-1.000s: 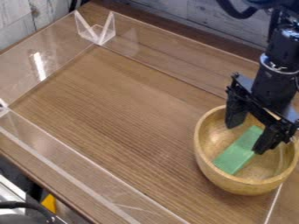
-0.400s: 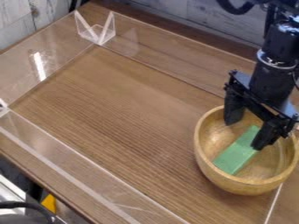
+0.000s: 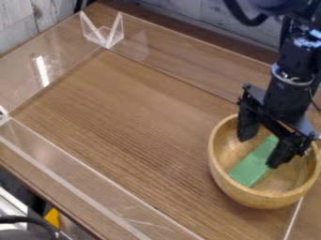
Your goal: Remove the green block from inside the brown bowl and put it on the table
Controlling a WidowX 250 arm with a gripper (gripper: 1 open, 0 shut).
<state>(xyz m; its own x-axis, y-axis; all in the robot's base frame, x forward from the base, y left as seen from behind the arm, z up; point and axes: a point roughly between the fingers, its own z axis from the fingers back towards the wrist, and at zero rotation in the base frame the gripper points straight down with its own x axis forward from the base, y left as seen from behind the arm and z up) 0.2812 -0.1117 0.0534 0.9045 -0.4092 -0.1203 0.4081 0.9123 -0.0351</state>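
Observation:
The brown bowl (image 3: 232, 180) sits at the right near corner of the table (image 3: 126, 122). A bright green block (image 3: 254, 167) lies slanted inside it, its far end hidden by the gripper. My black gripper (image 3: 272, 138) points straight down into the bowl, over the block's upper end. Its jaws stand open, with one finger (image 3: 250, 122) on the left of the block and the other on the right. Whether they touch the block I cannot tell.
Low clear acrylic walls run along the table's edges, with a folded clear corner piece (image 3: 103, 30) at the far left. The near wall (image 3: 88, 192) runs along the front. The bowl stands close to the right wall.

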